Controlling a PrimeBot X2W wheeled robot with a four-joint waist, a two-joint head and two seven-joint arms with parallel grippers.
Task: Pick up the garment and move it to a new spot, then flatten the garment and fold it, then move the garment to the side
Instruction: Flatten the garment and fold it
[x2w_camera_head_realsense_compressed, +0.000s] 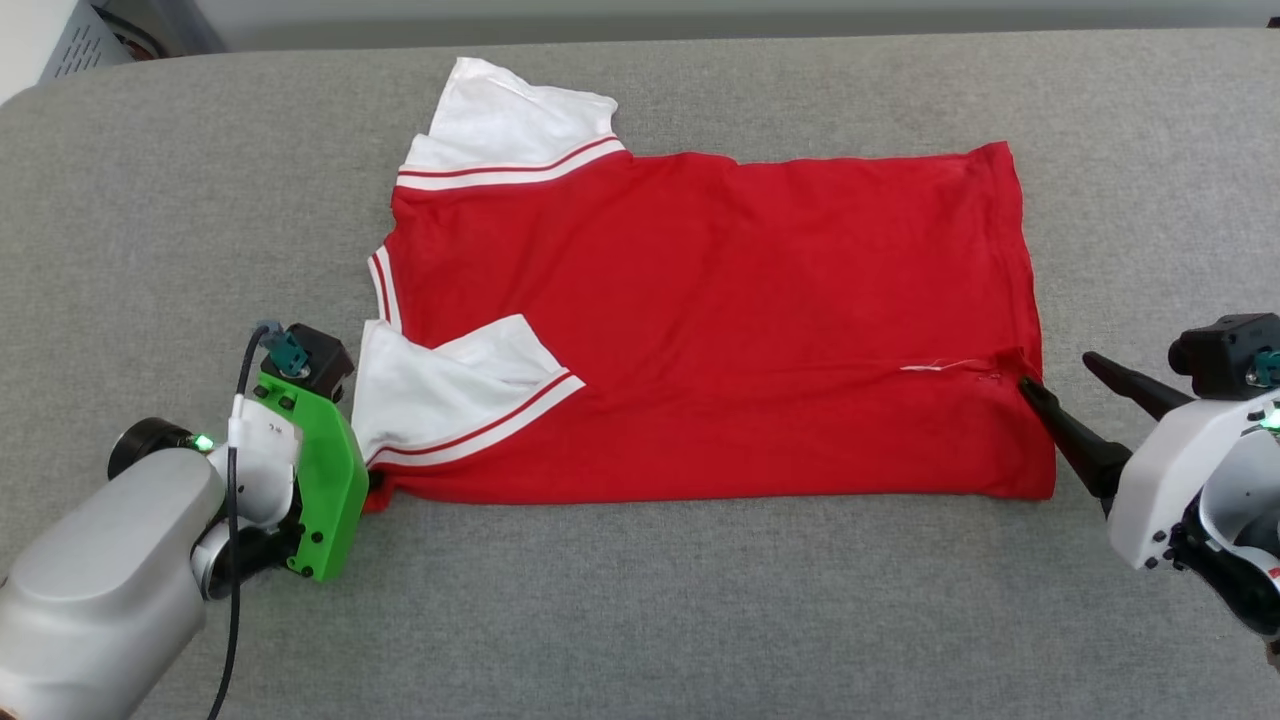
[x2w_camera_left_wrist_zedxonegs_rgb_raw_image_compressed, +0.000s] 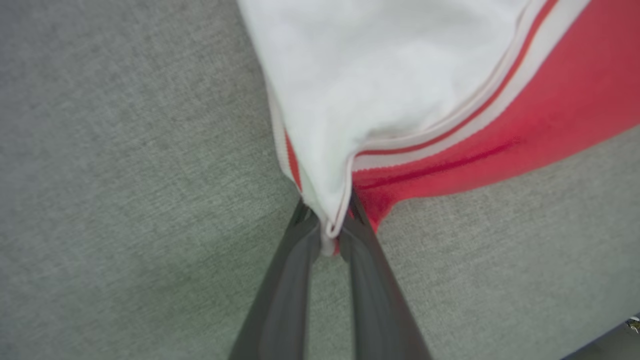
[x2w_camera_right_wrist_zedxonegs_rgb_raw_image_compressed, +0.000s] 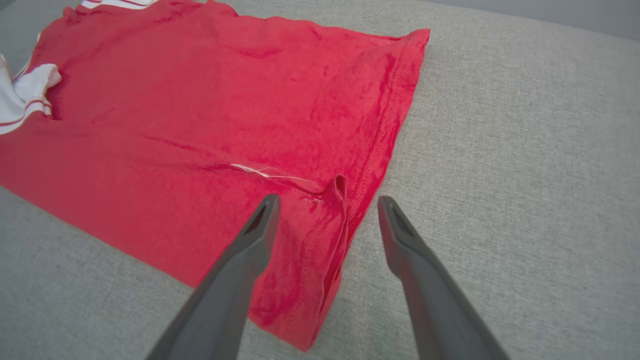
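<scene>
The garment lies spread flat on the grey padded surface, collar end to the left and hem to the right, with one white sleeve folded over its red body. My left gripper sits at the garment's near-left corner. In the left wrist view its fingers are pinched on the corner of white sleeve and red fabric. My right gripper is open at the near-right hem. In the right wrist view its fingers straddle the hem edge of the red cloth, one over the fabric and one over the bare surface.
The grey surface stretches wide on all sides of the shirt, with its rounded back edge along the top of the head view. A pale slatted object stands beyond the far-left corner.
</scene>
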